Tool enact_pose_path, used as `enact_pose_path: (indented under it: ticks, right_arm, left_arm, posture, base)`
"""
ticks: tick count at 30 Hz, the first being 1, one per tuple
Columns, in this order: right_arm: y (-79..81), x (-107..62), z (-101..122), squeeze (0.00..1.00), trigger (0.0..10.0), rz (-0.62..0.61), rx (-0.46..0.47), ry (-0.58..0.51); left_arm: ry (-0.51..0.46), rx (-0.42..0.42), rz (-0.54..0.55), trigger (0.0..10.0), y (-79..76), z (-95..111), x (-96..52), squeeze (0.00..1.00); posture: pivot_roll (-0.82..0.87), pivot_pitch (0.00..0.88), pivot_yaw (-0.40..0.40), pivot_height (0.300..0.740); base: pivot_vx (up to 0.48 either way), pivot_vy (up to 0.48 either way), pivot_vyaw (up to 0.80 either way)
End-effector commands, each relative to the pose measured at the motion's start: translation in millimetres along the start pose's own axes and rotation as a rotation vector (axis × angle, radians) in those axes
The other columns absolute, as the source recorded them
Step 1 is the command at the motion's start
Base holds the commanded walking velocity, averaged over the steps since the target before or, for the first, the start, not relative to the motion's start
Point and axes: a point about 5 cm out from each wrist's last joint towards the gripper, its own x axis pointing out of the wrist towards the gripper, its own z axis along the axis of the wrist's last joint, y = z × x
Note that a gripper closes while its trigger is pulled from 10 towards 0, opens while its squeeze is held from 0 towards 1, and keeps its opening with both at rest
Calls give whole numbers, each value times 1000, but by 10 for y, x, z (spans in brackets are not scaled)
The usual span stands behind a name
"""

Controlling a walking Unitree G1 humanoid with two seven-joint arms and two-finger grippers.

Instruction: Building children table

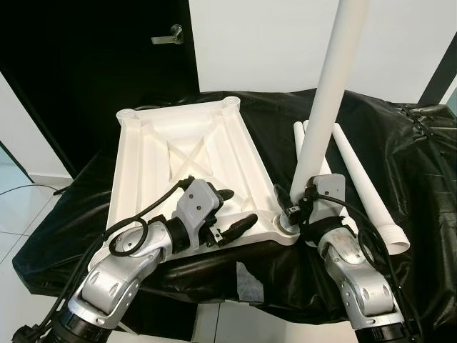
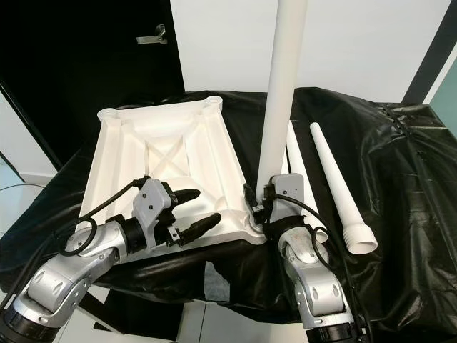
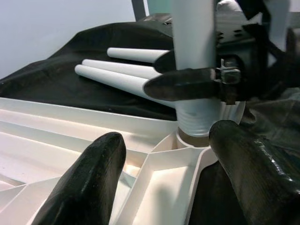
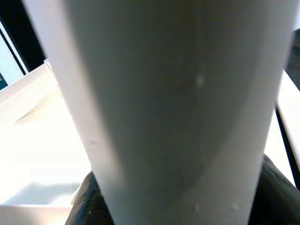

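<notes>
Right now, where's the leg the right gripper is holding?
The table leg stands upright in the near right corner socket of the upturned tabletop, clamped low by the right gripper, beside the spare legs.

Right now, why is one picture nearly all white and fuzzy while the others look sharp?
In the right wrist view the upright table leg sits so close to the lens that it blurs. The left eye view is sharp: the right gripper clasps that leg at the tabletop's corner, the black cloth showing glossy glare. In the left wrist view the left gripper's near fingers are soft.
</notes>
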Motion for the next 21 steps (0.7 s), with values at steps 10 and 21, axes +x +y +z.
enact_pose_path:
  ticks: [10, 21]
  right_arm:
    - [161, -29, -145, 0, 10000, 103, -3, 67]
    - [129, -145, -198, 0, 10000, 57, 45, 91]
  left_arm:
    - [37, 13, -132, 10000, -77, -54, -60, 0]
    - [42, 17, -136, 10000, -76, -67, -81, 0]
  posture:
    - [42, 0, 16, 740]
    - [33, 0, 15, 740]
  base:
    - [0, 0, 0]
    - [0, 0, 0]
